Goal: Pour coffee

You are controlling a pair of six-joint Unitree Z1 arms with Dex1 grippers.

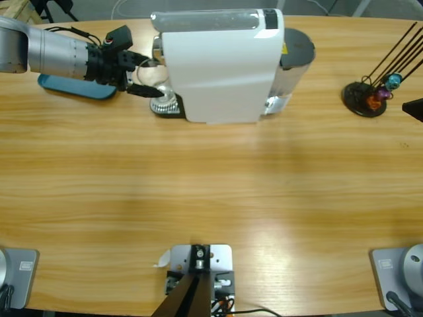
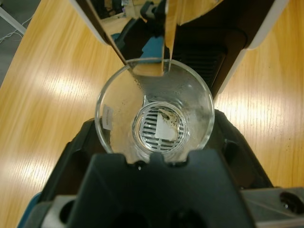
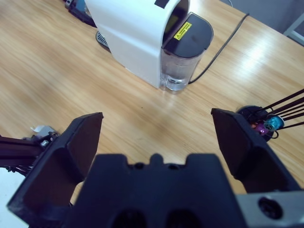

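A clear glass tumbler (image 2: 154, 118) is held just above the drip grille of the white coffee machine (image 1: 221, 63), under its spout. My left gripper (image 2: 154, 130) is shut on the tumbler, one jaw on each side. Through the glass bottom I see the grille and a small brownish fleck; the inner wall is wet, and I cannot make out a pool of coffee. In the high view the left gripper (image 1: 151, 78) reaches in from the upper left to the machine's front. My right gripper (image 3: 156, 126) hangs open above the table, with nothing between its jaws.
The machine's water tank (image 3: 183, 52) with a yellow label sits at its rear, a cable trailing off. A black capsule stand (image 1: 367, 96) with coloured capsules is at the far right. A blue tray (image 1: 73, 87) lies under the left arm.
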